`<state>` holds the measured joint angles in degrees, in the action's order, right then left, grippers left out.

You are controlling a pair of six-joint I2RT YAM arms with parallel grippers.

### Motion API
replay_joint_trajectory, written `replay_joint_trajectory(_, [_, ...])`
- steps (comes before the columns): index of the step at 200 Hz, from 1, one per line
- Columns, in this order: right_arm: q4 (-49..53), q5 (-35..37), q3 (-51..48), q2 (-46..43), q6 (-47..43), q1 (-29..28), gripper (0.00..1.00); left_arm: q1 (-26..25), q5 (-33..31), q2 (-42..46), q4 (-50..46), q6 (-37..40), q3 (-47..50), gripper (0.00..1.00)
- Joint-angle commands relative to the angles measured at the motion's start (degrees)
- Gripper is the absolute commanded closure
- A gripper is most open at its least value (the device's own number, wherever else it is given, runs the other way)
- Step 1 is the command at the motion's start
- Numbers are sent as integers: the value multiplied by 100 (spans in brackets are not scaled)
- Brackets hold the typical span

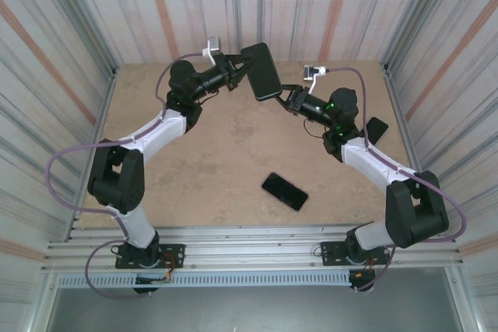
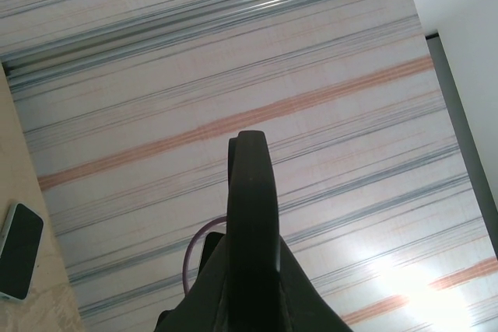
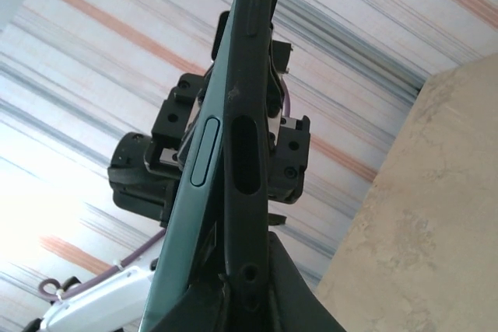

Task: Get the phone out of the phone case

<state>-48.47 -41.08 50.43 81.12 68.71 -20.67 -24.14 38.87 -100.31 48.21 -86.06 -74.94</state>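
Note:
Both grippers hold the black phone case [image 1: 264, 71] in the air over the far middle of the table. My left gripper [image 1: 240, 69] is shut on its upper end, and in the left wrist view the case's dark edge [image 2: 253, 207] stands between that gripper's [image 2: 253, 262] fingers. My right gripper [image 1: 286, 96] is shut on the lower end. In the right wrist view the grey-green phone [image 3: 194, 176], with its side button, leans away from the case [image 3: 249, 60] at the near end. A finger of the right gripper [image 3: 247, 274] sits in the gap between them.
A bare dark phone [image 1: 284, 190] lies on the table [image 1: 210, 153] near the front middle. Another dark phone [image 1: 377, 128] lies at the right, beside the right arm; the left wrist view also catches a phone [image 2: 19, 250] lying flat. Striped walls enclose the table.

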Motion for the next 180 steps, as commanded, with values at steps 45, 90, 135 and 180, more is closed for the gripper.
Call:
replay_joint_trajectory(45, [-565, 263, -163, -28, 283, -88, 98, -64, -47, -69, -188, 46, -37, 66])
replay_joint_trajectory(90, [-637, 526, -355, -52, 418, -48, 99, -99, -91, 74, -830, 273, -17, 36])
replay_joint_trajectory(135, [-704, 898, -532, -121, 424, -13, 100, -257, -411, 678, -1968, 806, 303, 25])
replay_joint_trajectory(180, [-954, 1210, -691, -96, 406, -2, 100, -621, -977, 1427, -2421, 951, 989, 23])
